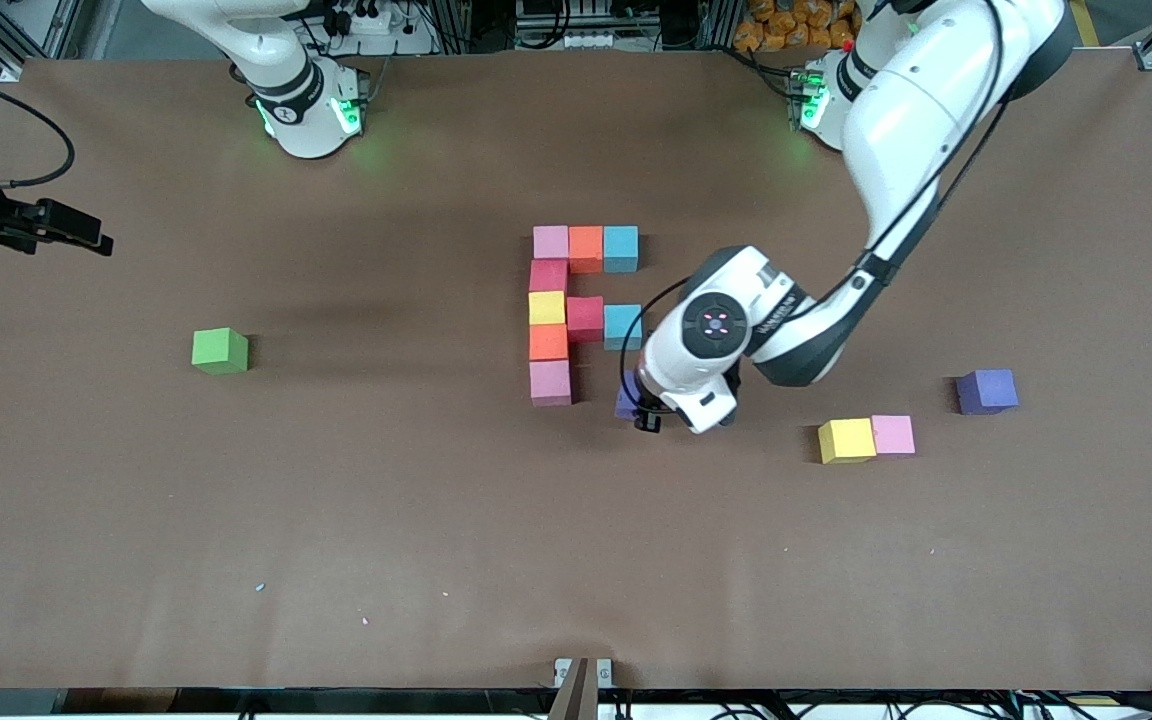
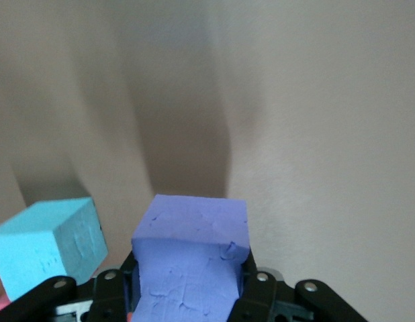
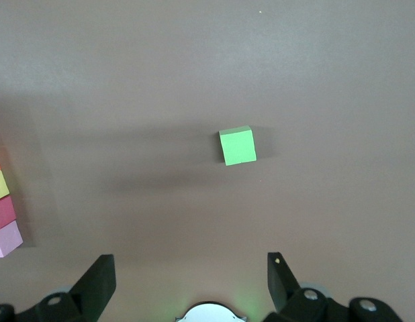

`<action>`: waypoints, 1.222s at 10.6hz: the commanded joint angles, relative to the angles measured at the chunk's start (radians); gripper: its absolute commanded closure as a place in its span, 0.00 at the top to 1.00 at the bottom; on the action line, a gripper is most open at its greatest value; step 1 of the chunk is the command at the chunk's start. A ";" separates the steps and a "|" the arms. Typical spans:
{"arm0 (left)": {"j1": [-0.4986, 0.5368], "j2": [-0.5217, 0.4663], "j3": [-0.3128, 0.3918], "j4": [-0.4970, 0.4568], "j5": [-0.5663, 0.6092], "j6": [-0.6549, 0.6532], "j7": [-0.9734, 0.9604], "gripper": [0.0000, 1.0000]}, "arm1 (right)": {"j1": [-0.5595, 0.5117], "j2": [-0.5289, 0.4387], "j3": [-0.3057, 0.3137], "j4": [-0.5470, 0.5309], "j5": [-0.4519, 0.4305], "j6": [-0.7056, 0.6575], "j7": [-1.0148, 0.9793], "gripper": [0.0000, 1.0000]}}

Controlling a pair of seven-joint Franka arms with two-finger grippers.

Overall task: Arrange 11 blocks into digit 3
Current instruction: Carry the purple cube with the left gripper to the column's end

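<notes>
Gripping a purple block w/ fingers pinched on its sides, the left gripper was moving above the table, just toward the left arm's end from the pink block at the figure's 6 o'clock corner. The unfinished digit 3 had 9 cubes: top bar of pink, orange, light blue; a column of dark red, yellow, orange, pink; a middle bar of dark red & light blue. At about 4 o'clock from it lay a yellow block touching a pink one, w/ another purple block near them. The green cube lay well apart at 9 o'clock. The right gripper waited above the table, fingers spread, empty.
</notes>
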 commanded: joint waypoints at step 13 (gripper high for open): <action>-0.122 0.056 0.058 0.028 -0.067 0.057 -0.176 0.00 | 0.018 -0.015 0.008 -0.002 -0.014 -0.011 0.018 1.00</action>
